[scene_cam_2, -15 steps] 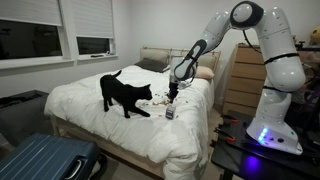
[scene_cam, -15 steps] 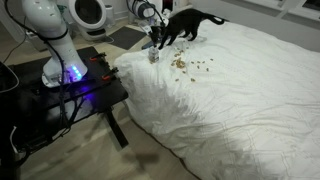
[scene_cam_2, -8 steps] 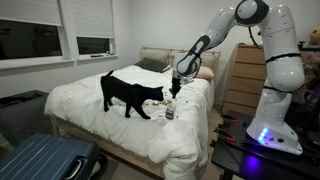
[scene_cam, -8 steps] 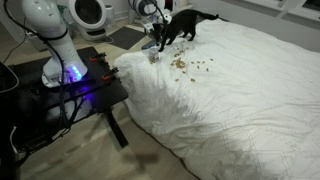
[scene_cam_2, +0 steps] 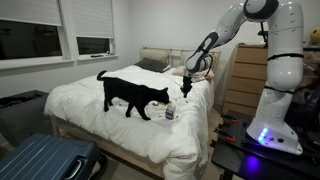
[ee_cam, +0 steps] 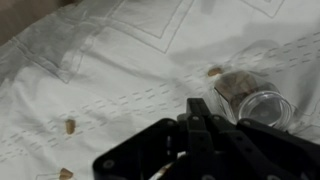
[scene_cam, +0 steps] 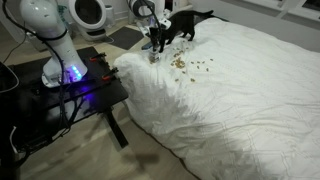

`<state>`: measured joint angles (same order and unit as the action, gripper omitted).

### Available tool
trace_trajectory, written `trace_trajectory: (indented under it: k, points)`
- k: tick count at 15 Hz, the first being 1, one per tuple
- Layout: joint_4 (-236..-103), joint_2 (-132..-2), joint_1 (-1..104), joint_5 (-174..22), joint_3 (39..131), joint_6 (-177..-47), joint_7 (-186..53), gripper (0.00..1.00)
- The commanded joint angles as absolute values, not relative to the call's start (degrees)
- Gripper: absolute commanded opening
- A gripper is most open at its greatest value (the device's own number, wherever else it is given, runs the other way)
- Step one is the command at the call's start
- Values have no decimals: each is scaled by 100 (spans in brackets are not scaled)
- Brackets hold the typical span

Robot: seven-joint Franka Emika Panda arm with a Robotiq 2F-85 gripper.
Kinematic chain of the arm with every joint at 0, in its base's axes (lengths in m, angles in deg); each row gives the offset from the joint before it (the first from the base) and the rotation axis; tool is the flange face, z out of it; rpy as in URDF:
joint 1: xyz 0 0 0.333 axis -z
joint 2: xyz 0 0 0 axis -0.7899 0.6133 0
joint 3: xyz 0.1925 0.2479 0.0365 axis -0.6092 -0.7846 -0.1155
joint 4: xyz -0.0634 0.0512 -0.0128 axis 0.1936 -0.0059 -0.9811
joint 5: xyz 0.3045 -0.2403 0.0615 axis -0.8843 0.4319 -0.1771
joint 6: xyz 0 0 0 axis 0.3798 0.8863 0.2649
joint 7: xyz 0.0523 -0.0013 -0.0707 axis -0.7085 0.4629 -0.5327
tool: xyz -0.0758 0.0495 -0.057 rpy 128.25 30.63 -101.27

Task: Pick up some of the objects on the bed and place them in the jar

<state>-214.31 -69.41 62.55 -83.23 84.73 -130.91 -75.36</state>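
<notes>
- Jar [ee_cam: 256, 104] is seen at two o'clock of the tool [ee_cam: 198, 106], which is pressed together.
- No delivery is judged underway; picking up a brown bit is called for.

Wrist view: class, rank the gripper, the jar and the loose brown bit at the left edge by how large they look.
Largest to smallest:
1. gripper, though its nearness to the camera inflates it
2. jar
3. brown bit, smallest by far
</notes>
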Motion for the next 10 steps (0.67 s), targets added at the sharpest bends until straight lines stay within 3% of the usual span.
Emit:
trace_trajectory:
  k: [1, 5, 6, 7, 10]
  points:
    - [-21966, -7341, 6470, -8589, 8516, -13006, -8129, 1]
    - [-22257, -7361, 6645, -8752, 8520, -13066, -8767, 1]
    - [-22306, -7333, 6656, -8686, 8538, -13090, -8887, 11]
    - [-22343, -7302, 6666, -8656, 8546, -13101, -8979, 27]
    - [-22463, -7222, 6635, -8482, 8570, -13283, -9210, 47]
